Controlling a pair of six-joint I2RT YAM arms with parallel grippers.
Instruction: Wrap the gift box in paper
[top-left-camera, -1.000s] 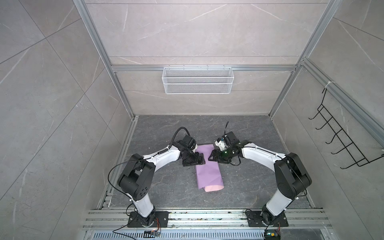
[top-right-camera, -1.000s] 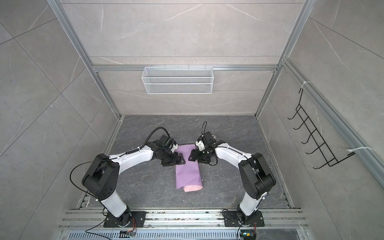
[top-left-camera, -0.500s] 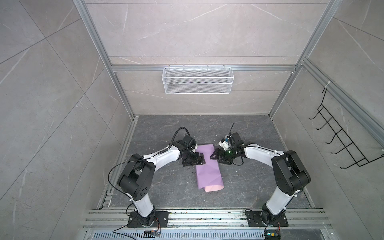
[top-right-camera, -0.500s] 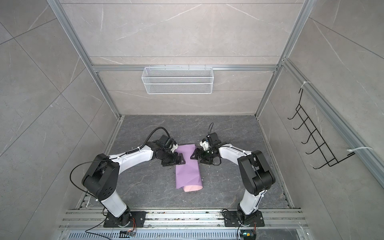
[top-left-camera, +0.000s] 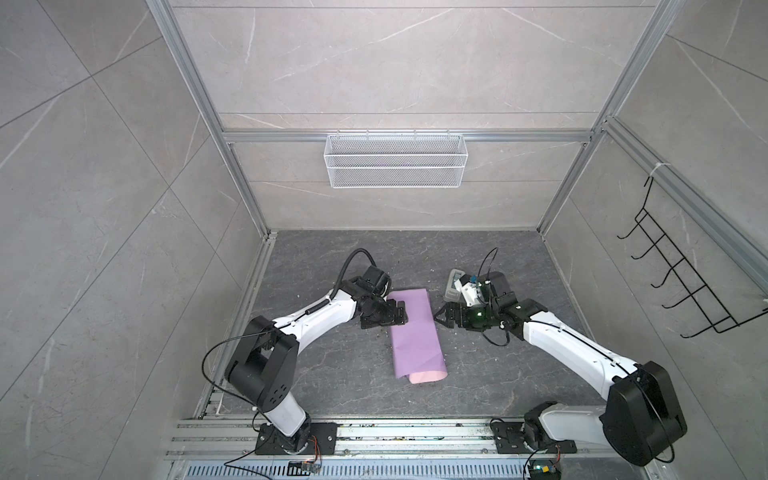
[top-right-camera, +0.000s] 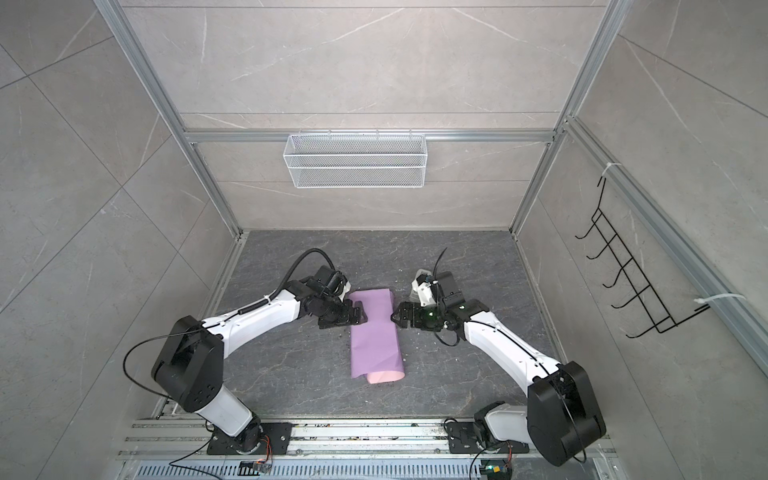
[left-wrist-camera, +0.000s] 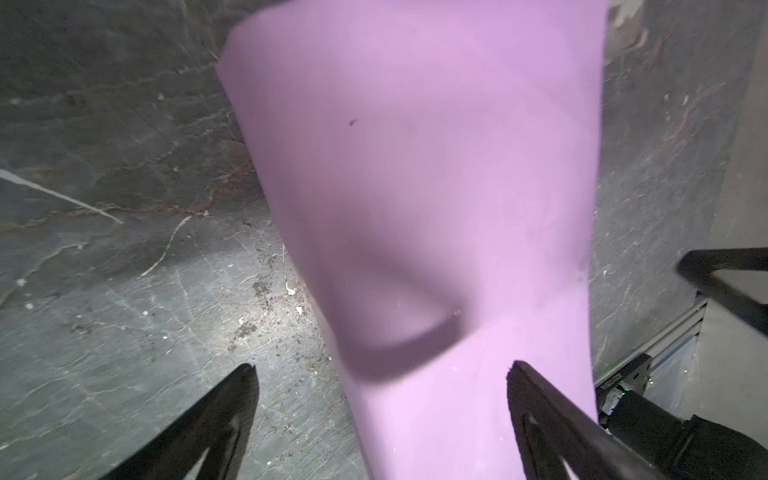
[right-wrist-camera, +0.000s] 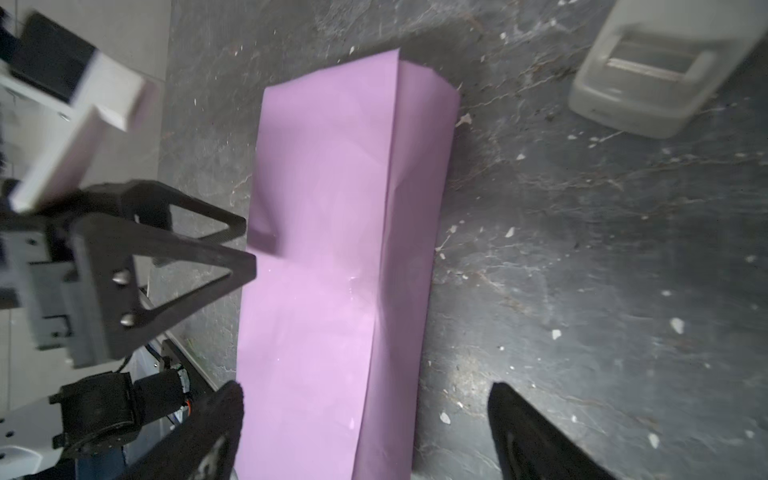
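Paper: the lilac paper (top-left-camera: 415, 332) lies folded into a long sleeve on the grey floor (top-left-camera: 332, 374), between the two arms. Its pink face curls out at the near end.
Gift box: no green shows anywhere. The squared far end suggests the box sits inside, but I cannot be sure.
Left gripper (left-wrist-camera: 380, 368): jaws spread, straddling the sleeve's edge and pinching nothing.
Right gripper (right-wrist-camera: 365, 386): jaws spread at the opposite edge, holding nothing.
Handling: probably thin, light and springy. A dent shows near the left jaws, so it creases easily. I would pinch the long overlapping edge lightly.
Room: the floor is open on the near side. The grey-white device (right-wrist-camera: 648, 75) lies close beyond the right gripper.
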